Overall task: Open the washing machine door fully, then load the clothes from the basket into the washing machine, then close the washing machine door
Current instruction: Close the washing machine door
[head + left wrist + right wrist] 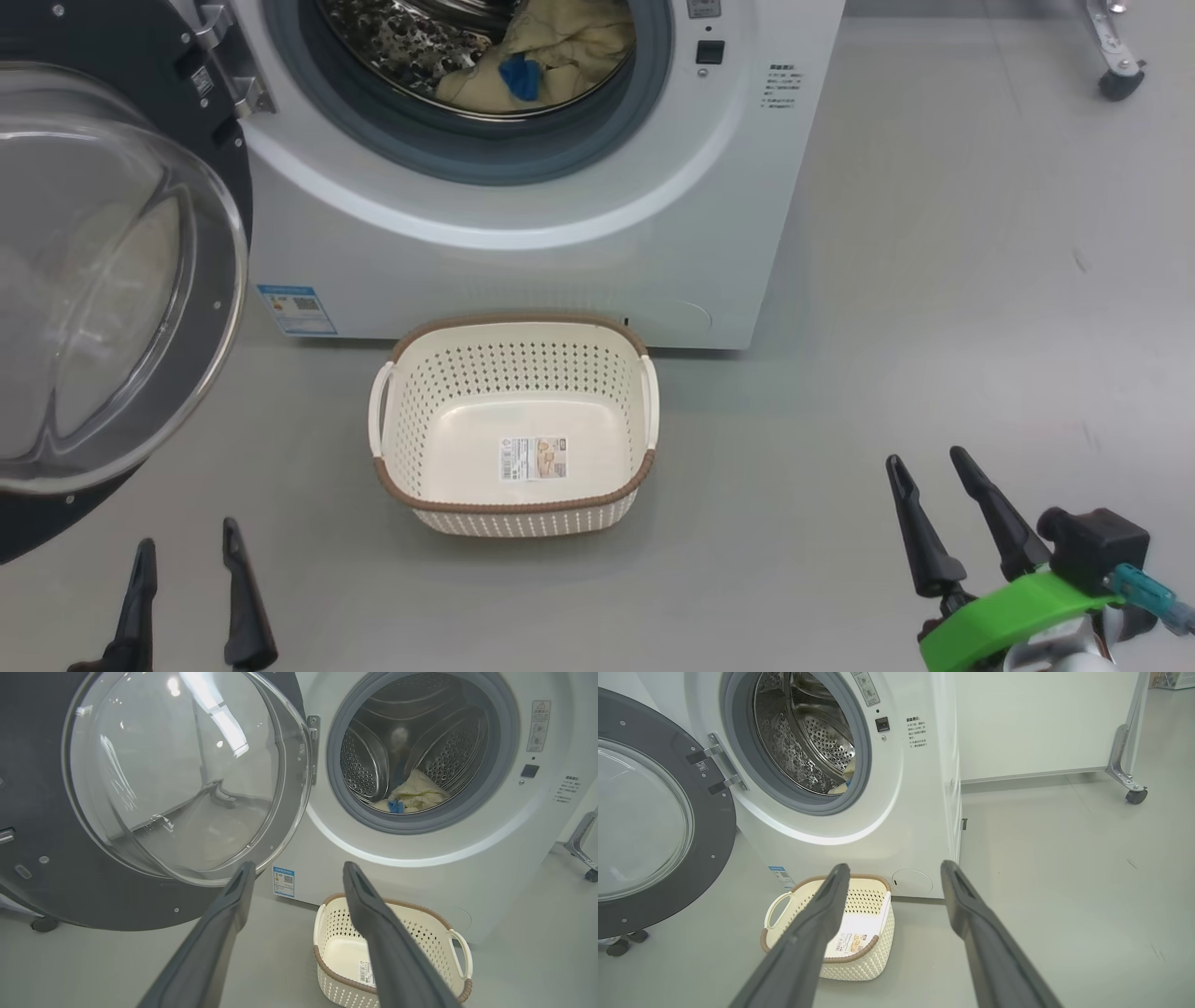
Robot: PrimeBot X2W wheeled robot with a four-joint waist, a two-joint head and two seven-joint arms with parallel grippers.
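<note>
Closing the washing machine door looks like the only step left. Left gripper and right gripper, nearest, both gape wide, holding nothing. Basket sits empty just before the washing machine; door hangs swung wide off the machine's hinge side. Risk: jaws skid on its gloss, or cloth gets pinched at the gasket. Clothes lie low in the machine's drum; drum top cut off.

Sticker on washing machine, label in basket, unreadable
</note>
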